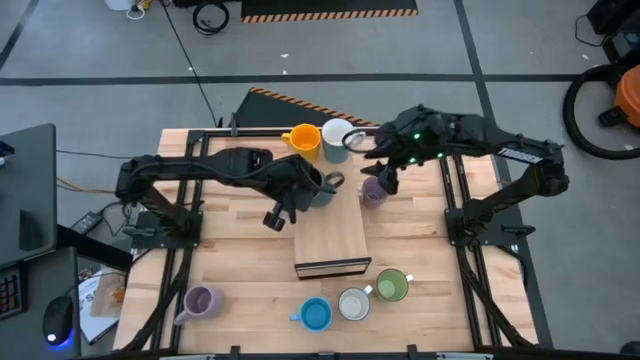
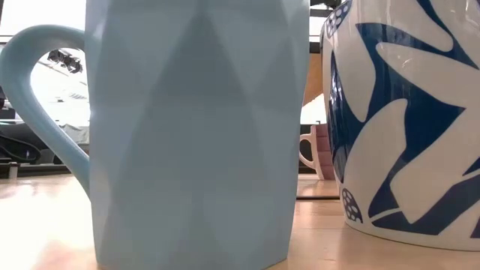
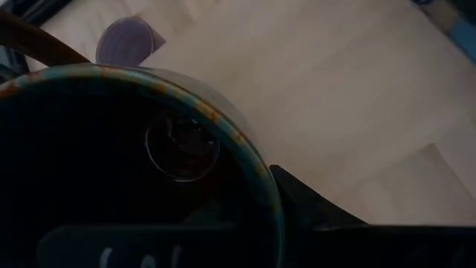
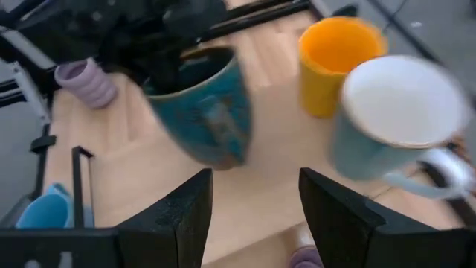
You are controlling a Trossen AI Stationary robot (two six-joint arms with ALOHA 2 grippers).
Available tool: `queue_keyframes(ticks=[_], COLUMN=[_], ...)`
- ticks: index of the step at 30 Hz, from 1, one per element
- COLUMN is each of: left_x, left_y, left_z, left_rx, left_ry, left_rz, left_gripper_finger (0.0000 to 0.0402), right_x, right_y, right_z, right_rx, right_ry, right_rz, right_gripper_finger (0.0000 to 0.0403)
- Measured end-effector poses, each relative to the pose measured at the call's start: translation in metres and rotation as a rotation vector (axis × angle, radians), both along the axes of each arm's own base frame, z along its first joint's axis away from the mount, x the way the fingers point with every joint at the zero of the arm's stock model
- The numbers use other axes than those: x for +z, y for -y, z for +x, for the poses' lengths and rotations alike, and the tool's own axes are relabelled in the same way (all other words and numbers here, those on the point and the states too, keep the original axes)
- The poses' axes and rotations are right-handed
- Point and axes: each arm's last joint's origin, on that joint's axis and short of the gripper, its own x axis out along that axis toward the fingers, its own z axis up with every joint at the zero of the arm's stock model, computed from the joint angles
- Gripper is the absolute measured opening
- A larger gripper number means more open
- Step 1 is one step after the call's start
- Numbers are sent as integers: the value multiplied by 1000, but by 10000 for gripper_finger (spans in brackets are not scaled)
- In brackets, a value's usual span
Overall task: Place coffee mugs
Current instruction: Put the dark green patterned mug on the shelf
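My left gripper reaches to the table's middle, over the pale wooden board, and is shut on the dark mug. My right gripper is open and hovers just right of it, over a lavender mug. An orange mug and a white mug stand on their bases near the far edge. Along the near edge stand a second lavender mug, a blue mug, a white patterned mug and a green mug. My left gripper holds the dark mug by its rim, the wall pinched with one finger outside and the other inside the hollow. It comes from the table's left, slanting down. In the right wrist view the mug hangs tilted and seems clear of the table.
The board lies lengthwise from the middle toward the near edge, with bare wood on either side of it. The arms' dark frames run along the left and right edges. In the low view the blue and patterned mugs block nearly everything behind them.
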Motion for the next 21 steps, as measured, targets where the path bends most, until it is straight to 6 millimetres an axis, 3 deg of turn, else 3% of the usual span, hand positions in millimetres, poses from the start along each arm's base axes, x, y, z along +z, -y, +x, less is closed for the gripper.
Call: queue_keyframes(ticks=[6,21], left_x=[-1,0], left_y=[-2,-1], left_z=[4,5], left_rx=[-15,-19], left_ry=[20,35], left_rz=[16,17], left_gripper_finger=[45,46], right_x=[-33,-57], right_y=[-1,14], right_z=[27,42], right_rx=[82,185], right_ry=[131,268], right_rz=[5,-49], right_gripper_finger=[206,206])
